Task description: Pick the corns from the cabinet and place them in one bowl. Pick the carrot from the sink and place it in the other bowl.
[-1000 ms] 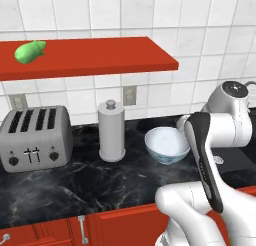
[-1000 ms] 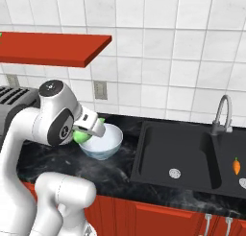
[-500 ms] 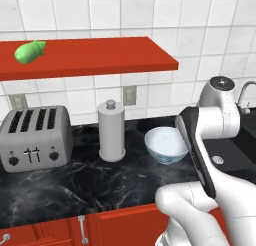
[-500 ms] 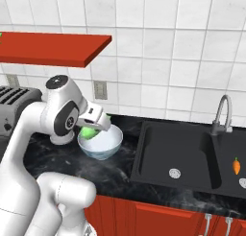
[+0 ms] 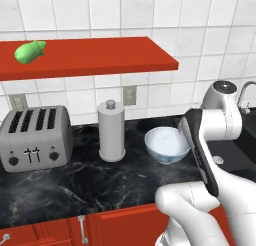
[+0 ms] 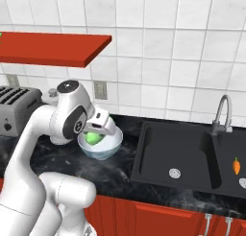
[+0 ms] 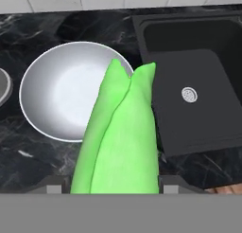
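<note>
My gripper [image 6: 96, 134] is shut on one green corn [image 7: 120, 132] and holds it just above the pale glassy bowl [image 6: 111, 147]. In the hand view the corn stretches over the right rim of that bowl [image 7: 56, 94]. A second corn [image 5: 30, 51] lies at the left end of the red cabinet shelf [image 5: 110, 55]. The small orange carrot [image 6: 236, 165] rests in the right basin of the black sink [image 6: 187, 153]. From the left base view my arm hides the gripper, beside the bowl [image 5: 165, 142]. The other bowl is out of view.
A silver toaster [image 5: 32, 137] and a white paper towel holder [image 5: 111, 131] stand on the black counter, left of the bowl. The curved silver tap [image 6: 220, 112] rises behind the sink. Red drawers [image 5: 115, 225] run below the counter.
My hand has moved slightly right and settled over the bowl with the corn still in its grip. Nothing else has moved.
</note>
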